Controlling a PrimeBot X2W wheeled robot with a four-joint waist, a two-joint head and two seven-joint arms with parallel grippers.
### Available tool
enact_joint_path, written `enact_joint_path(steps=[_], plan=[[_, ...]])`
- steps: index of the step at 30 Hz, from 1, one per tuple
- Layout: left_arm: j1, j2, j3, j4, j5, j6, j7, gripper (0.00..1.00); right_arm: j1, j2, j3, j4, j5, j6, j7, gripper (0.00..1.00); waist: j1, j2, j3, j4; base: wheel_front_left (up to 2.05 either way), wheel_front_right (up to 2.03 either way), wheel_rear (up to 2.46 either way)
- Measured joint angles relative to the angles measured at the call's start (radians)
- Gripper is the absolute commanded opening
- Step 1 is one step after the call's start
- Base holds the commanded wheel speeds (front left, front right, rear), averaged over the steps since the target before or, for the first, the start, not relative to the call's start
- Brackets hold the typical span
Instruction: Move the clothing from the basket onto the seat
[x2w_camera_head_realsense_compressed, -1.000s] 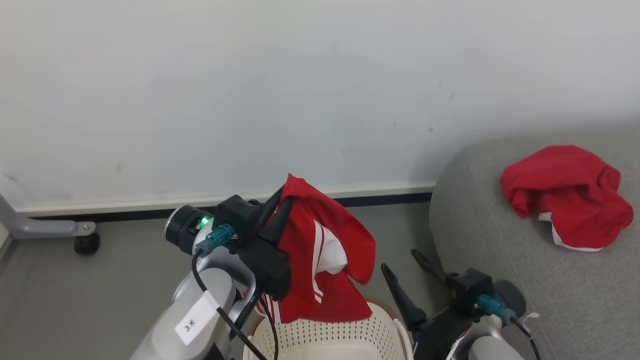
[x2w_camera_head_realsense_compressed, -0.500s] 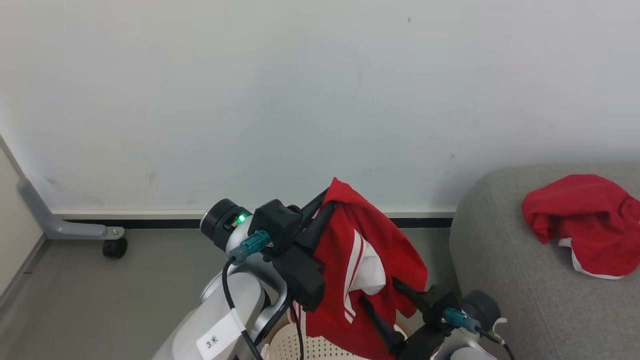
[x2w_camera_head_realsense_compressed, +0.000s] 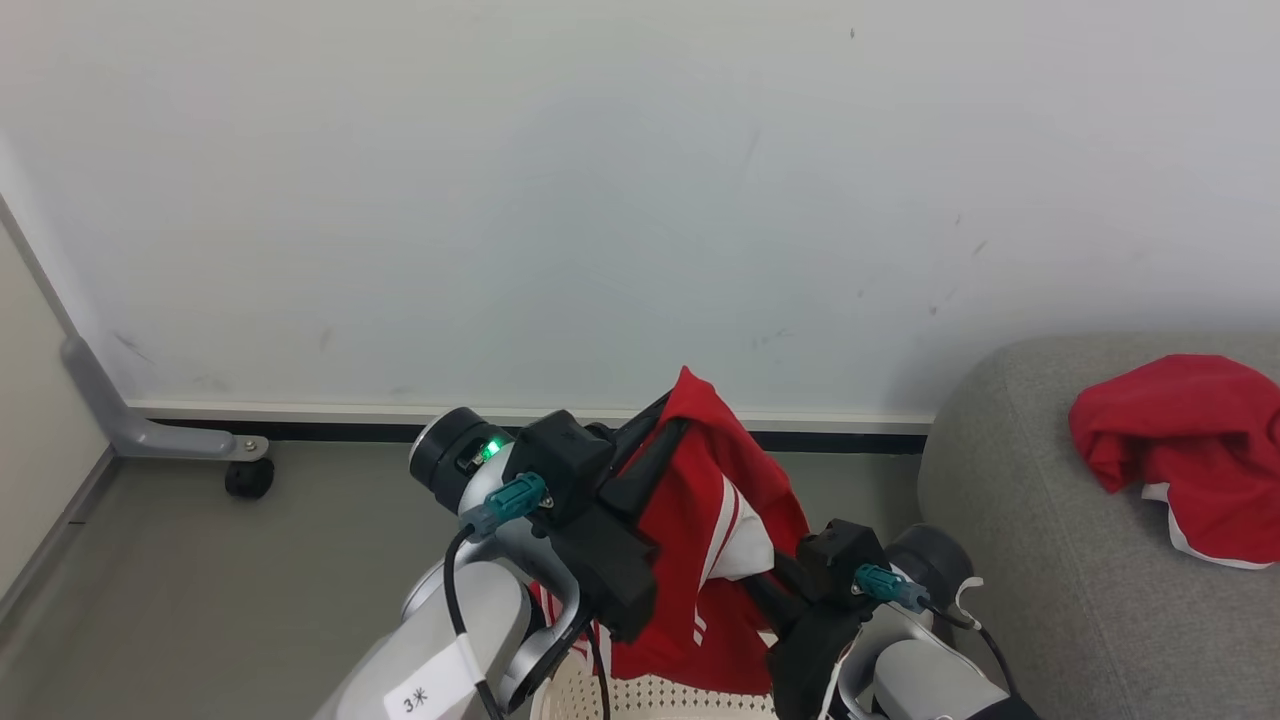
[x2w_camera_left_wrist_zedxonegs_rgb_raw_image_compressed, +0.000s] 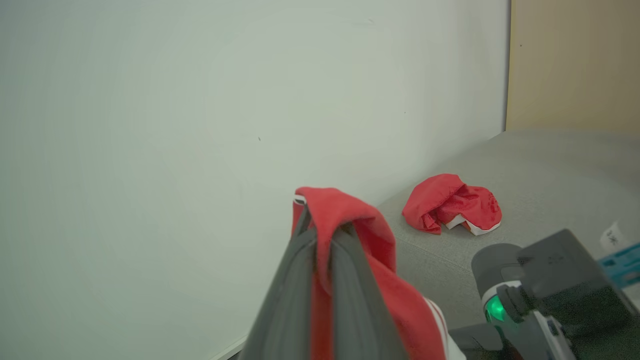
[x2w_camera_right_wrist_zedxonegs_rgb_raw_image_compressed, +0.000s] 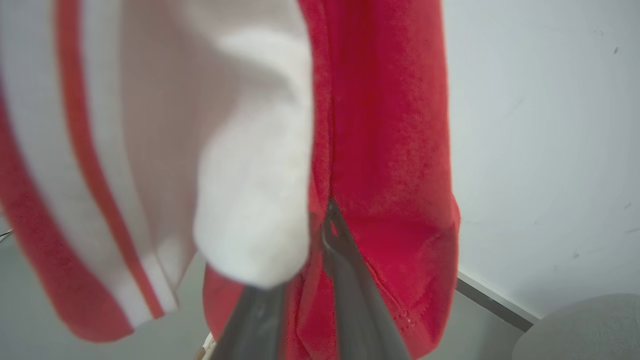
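A red garment of the clothing (x2w_camera_head_realsense_compressed: 700, 590) with white stripes and a white panel hangs above the basket (x2w_camera_head_realsense_compressed: 660, 697). My left gripper (x2w_camera_head_realsense_compressed: 672, 425) is shut on its top fold; in the left wrist view the red cloth (x2w_camera_left_wrist_zedxonegs_rgb_raw_image_compressed: 350, 220) drapes over the closed fingers (x2w_camera_left_wrist_zedxonegs_rgb_raw_image_compressed: 295, 280). My right gripper (x2w_camera_head_realsense_compressed: 775, 588) reaches into the garment's lower right side. In the right wrist view its fingers (x2w_camera_right_wrist_zedxonegs_rgb_raw_image_compressed: 345, 280) are drawing together on red fabric (x2w_camera_right_wrist_zedxonegs_rgb_raw_image_compressed: 390, 150), and a white panel (x2w_camera_right_wrist_zedxonegs_rgb_raw_image_compressed: 255, 190) hides part of one finger. Another red garment (x2w_camera_head_realsense_compressed: 1180, 445) lies crumpled on the grey seat (x2w_camera_head_realsense_compressed: 1000, 520).
A white wall (x2w_camera_head_realsense_compressed: 600, 200) with a dark baseboard stands behind. At the left, a grey frame leg with a black caster (x2w_camera_head_realsense_compressed: 247, 478) rests on the grey floor (x2w_camera_head_realsense_compressed: 250, 580). The seat (x2w_camera_left_wrist_zedxonegs_rgb_raw_image_compressed: 550, 160) runs along a beige wall (x2w_camera_left_wrist_zedxonegs_rgb_raw_image_compressed: 575, 60).
The head camera has shifted. My right gripper, open and apart from the hanging garment a second ago, has come up into its lower side and is closing on it. The left grip is unchanged.
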Motion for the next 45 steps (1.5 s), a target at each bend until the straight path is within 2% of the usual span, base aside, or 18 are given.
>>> enact_joint_path(steps=[8, 9, 10, 11, 12, 13, 14, 25, 31, 38, 45], plan=[[0.055, 0.043, 0.045, -0.011, -0.035, 0.019, 0.019, 0.02, -0.016, 0.000, 0.029, -0.001, 0.051, 0.000, 0.000, 0.00, 0.0000, 0.0000, 0.009, -0.021, 0.00, 0.00, 0.00], [0.063, 0.047, 0.050, -0.011, -0.041, 0.021, 0.019, 0.12, -0.019, 0.000, 0.028, -0.003, 0.058, 0.001, 0.000, 0.00, 0.0000, 0.0000, 0.010, -0.026, 0.00, 0.00, 0.00], [0.071, 0.051, 0.055, -0.011, -0.043, 0.027, 0.019, 0.38, -0.023, 0.000, 0.027, -0.006, 0.064, 0.001, 0.000, 0.00, 0.0000, 0.0000, 0.011, -0.031, 0.00, 0.00, 0.00], [0.079, 0.053, 0.062, -0.011, -0.044, 0.029, 0.019, 0.49, -0.028, 0.000, 0.023, -0.011, 0.070, 0.001, 0.000, 0.00, 0.0000, 0.0000, 0.012, -0.036, 0.00, 0.00, 0.00], [0.088, 0.055, 0.067, -0.010, -0.049, 0.036, 0.019, 0.73, -0.030, 0.000, 0.018, -0.016, 0.077, 0.001, 0.000, 0.00, 0.0000, 0.0000, 0.013, -0.042, 0.00, 0.00, 0.00], [0.096, 0.057, 0.074, -0.010, -0.054, 0.038, 0.019, 0.89, -0.031, 0.000, 0.014, -0.022, 0.081, 0.001, 0.000, 0.00, 0.0000, 0.0000, 0.014, -0.048, 0.00, 0.00, 0.00], [0.104, 0.058, 0.078, -0.010, -0.058, 0.042, 0.018, 1.00, -0.032, -0.002, 0.008, -0.026, 0.085, 0.001, 0.000, 0.00, 0.0000, 0.0000, 0.015, -0.054, 0.00, 0.00, 0.00], [0.198, 0.061, 0.103, -0.015, -0.091, 0.063, -0.020, 1.00, -0.055, -0.097, -0.086, -0.083, 0.114, 0.001, 0.000, 0.00, 0.0000, 0.0000, 0.018, -0.142, 0.00, 0.00, 0.00], [0.252, 0.052, 0.106, -0.025, -0.105, 0.072, -0.048, 1.00, -0.044, -0.163, -0.119, -0.162, 0.112, -0.002, 0.000, 0.00, 0.0000, 0.0000, 0.016, -0.206, 0.00, 0.00, 0.00], [0.304, 0.030, 0.096, -0.033, -0.117, 0.073, -0.075, 1.00, 0.038, -0.257, -0.161, -0.269, 0.094, -0.046, 0.000, 0.00, 0.0000, 0.0000, 0.012, -0.291, 0.00, 0.00, 0.00], [0.335, 0.016, 0.086, -0.035, -0.122, 0.079, -0.093, 1.00, 0.093, -0.320, -0.187, -0.385, 0.068, -0.079, 0.000, 0.00, 0.0000, 0.0000, 0.007, -0.380, 0.00, 0.00, 0.00]])
